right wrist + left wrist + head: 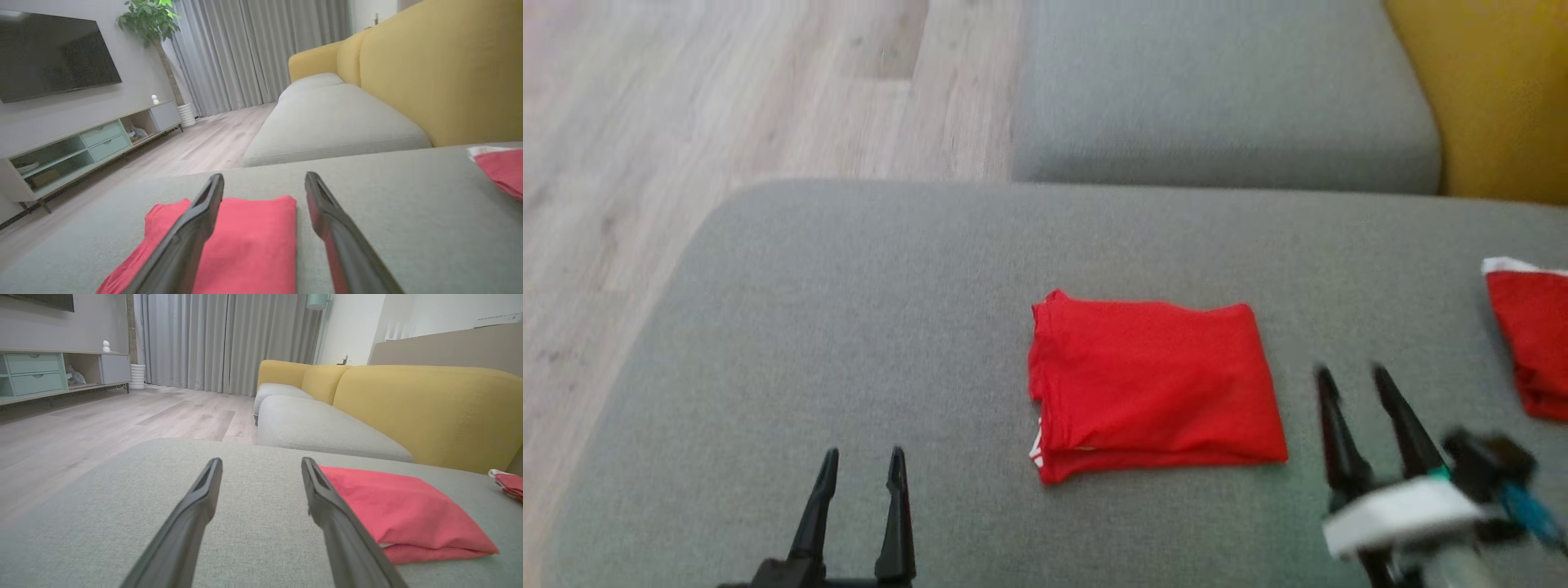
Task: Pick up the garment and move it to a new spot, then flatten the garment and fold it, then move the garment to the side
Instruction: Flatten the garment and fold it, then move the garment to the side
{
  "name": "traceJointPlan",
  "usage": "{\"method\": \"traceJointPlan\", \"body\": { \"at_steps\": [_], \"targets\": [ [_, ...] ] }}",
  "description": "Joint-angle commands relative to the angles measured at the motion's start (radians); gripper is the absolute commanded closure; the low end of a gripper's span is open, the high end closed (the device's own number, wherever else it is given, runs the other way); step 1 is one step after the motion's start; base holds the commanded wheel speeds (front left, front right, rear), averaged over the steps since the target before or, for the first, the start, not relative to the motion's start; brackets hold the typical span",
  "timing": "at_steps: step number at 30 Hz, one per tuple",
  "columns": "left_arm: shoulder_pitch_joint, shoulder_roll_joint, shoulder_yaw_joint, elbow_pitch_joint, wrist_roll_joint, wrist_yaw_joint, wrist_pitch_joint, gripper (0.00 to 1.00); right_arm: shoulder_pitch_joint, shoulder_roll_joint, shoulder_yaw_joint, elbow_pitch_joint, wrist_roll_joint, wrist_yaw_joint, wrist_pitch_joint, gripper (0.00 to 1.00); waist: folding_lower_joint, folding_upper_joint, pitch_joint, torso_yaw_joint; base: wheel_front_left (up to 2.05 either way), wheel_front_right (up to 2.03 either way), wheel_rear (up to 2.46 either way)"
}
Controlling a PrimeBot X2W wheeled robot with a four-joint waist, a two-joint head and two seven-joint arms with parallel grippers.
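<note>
The garment [1152,384] is a red cloth folded into a neat rectangle, lying flat on the grey cushion [849,310]. It also shows as the red garment [400,510] to the right of the left fingers and as the red garment [249,245] under the right fingers. My left gripper [862,459] stands open near the cushion's front edge, left of the garment, holding nothing. My right gripper [1352,374] is open just right of the garment, apart from it and blurred.
A second red cloth with a white edge [1531,351] lies at the cushion's right edge. Beyond are another grey seat cushion [1217,98], a yellow sofa back [1494,90] and wooden floor [727,98] to the left.
</note>
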Motion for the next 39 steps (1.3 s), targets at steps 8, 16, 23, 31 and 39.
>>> {"method": "traceJointPlan", "body": {
  "at_steps": [8,16,23,31,39],
  "targets": [
    [-0.017,-0.008,0.08,0.056,0.029,-0.002,-0.006,0.0,0.211,0.023,-0.047,-0.185,-0.161,-0.001,-0.013,0.0,0.0002,0.0,-0.071,-0.029,0.0,0.0,0.0],
    [0.011,-0.008,0.106,0.064,0.061,-0.035,-0.006,0.0,0.268,0.064,-0.068,-0.198,-0.214,-0.001,-0.013,0.0,0.0002,0.0,-0.086,-0.049,0.0,0.0,0.0],
    [0.015,-0.008,0.107,0.062,0.079,-0.046,-0.006,0.0,0.27,0.075,-0.074,-0.199,-0.234,-0.001,-0.013,0.0,0.0002,0.0,-0.088,-0.056,0.0,0.0,0.0],
    [0.009,-0.008,0.101,0.064,0.085,-0.049,-0.006,0.0,0.272,0.079,-0.078,-0.195,-0.242,-0.001,-0.014,0.0,0.0002,0.0,-0.082,-0.056,0.0,0.0,0.0],
    [-0.007,-0.008,0.083,0.032,0.089,-0.039,-0.006,0.0,0.251,0.082,-0.081,-0.178,-0.2,-0.001,-0.014,0.0,0.0002,0.0,-0.041,-0.045,0.0,0.0,0.0]
  ]
}}
